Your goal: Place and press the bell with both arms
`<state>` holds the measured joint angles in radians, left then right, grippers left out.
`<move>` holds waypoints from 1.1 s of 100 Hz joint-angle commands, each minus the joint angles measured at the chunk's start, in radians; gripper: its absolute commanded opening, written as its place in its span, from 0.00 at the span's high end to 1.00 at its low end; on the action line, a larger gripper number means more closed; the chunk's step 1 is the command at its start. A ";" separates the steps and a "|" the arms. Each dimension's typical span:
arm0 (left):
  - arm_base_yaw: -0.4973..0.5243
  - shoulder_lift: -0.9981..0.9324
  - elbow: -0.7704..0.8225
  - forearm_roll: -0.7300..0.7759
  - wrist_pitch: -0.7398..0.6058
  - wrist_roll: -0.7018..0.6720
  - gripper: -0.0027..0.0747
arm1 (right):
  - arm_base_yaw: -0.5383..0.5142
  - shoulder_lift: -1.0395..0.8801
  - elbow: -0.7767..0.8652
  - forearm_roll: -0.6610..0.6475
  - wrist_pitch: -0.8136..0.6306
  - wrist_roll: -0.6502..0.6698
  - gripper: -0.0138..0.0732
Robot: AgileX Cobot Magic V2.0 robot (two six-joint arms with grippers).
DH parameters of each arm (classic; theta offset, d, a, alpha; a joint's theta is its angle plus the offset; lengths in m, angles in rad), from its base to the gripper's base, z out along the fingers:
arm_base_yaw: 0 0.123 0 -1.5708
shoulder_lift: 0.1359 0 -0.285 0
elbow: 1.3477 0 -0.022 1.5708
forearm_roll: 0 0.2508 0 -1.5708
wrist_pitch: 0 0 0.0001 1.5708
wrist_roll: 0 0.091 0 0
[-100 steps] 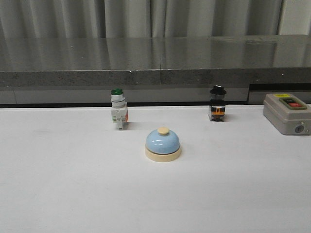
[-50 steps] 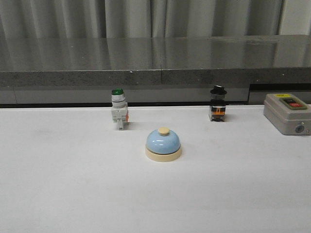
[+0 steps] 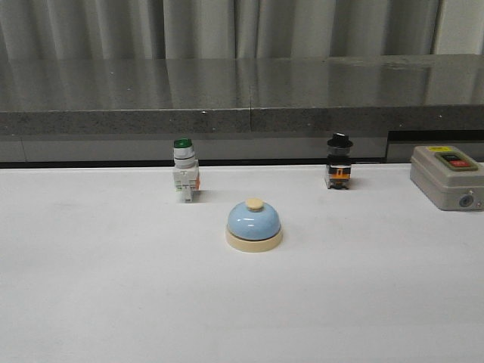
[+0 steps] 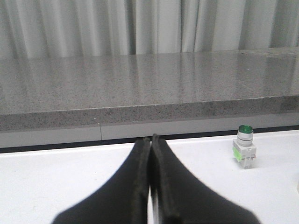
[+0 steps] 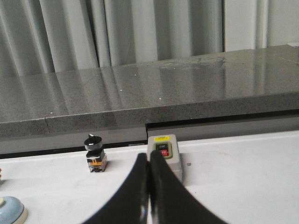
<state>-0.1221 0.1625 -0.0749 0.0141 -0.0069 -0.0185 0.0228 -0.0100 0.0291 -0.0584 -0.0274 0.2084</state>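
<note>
Front view: the small light-blue dome bell with cream base and button sits upright mid-surface on the white surface, with open room all round; neither arm shows. Left wrist view: the left hand, fingers pressed together, faces a green-capped white switch; the bell is out of frame. Right wrist view: the right hand, also pressed together, has the bell's edge off to its left, so this arm may be nearer.

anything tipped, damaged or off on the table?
Nothing stands out. The bell sits upright on the white table, with the green-capped switch, black-capped switch and grey button box upright behind it. Both grippers are shut and empty.
</note>
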 commanded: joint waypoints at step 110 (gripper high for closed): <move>0.005 -0.199 0.128 -0.020 -0.097 -0.019 0.99 | -0.004 -0.021 -0.020 0.001 -0.085 -0.004 0.92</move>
<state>-0.1198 -0.0039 -0.0035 0.0000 -0.0221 -0.0249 0.0228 -0.0100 0.0291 -0.0584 -0.0274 0.2048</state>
